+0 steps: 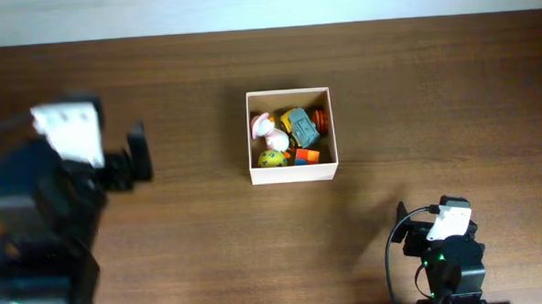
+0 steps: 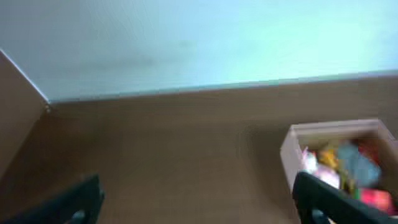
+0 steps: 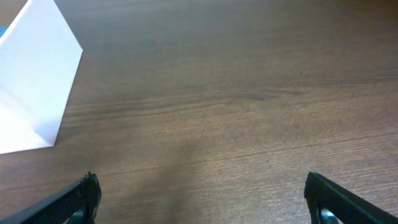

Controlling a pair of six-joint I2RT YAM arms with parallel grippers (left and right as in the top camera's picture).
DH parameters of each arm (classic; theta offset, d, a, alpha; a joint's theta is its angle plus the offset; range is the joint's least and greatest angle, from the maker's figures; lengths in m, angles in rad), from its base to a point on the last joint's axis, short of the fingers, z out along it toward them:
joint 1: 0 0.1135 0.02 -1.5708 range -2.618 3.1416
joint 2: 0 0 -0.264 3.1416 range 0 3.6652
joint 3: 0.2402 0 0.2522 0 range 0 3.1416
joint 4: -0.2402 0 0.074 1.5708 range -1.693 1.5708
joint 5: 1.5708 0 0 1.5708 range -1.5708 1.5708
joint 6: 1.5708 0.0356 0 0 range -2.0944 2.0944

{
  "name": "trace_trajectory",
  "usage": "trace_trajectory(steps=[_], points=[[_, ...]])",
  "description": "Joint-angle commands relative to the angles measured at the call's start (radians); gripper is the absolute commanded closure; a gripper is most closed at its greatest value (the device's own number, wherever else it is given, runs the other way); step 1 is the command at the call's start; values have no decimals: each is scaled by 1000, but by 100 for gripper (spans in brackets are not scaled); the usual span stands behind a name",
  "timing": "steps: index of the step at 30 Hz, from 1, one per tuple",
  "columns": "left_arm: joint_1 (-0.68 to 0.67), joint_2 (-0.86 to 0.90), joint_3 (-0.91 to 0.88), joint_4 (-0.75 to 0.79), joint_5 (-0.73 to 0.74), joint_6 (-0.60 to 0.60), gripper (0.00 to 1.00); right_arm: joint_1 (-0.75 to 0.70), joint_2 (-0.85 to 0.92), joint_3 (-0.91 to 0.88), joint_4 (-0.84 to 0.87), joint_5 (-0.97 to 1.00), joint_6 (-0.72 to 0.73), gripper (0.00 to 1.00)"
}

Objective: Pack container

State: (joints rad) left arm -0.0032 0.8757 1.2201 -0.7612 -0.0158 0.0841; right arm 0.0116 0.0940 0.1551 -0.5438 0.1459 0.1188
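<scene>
Container of white walls sits near the middle of the brown table, square to its edges and well apart from both arms. Several small toys lie inside it, crowded together: a pink-and-white toy at the far left corner, a blue-grey toy just beside it, an orange round piece against the right wall, a yellow-green ball at the near left corner and an orange-and-red block next to the ball.

The left arm stands at the left side of the table (blurred in the overhead view), its tip pointing toward the far edge of the table. From its wrist camera the two dark fingers show at the bottom corners of the frame, so the jaws are spread wide with nothing between them; the box shows at the right edge there, also blurred.

The right arm sits at the near right of the table. Its jaws are likewise wide apart and hold nothing, above bare wood. A white slanted surface fills the upper left of that view; I cannot tell what it is
</scene>
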Motion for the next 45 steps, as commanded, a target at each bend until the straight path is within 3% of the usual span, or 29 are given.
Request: trace_trajectory(steps=[1, 8, 17, 22, 45], points=[[7, -173, -272, 72, 29, 49, 1, -6, -6, -8, 2, 5, -7, 1], [15, -510, -719, 243, 39, 49, 1, -6, -6, -8, 2, 5, -7, 1], [15, -784, -980, 305, 39, 49, 1, -6, -6, -8, 2, 5, -7, 1], [15, -873, -1052, 329, 39, 48, 1, -6, -6, -8, 2, 5, -7, 1], [14, -870, -1101, 364, 39, 49, 1, -6, -6, -8, 2, 5, -7, 1]])
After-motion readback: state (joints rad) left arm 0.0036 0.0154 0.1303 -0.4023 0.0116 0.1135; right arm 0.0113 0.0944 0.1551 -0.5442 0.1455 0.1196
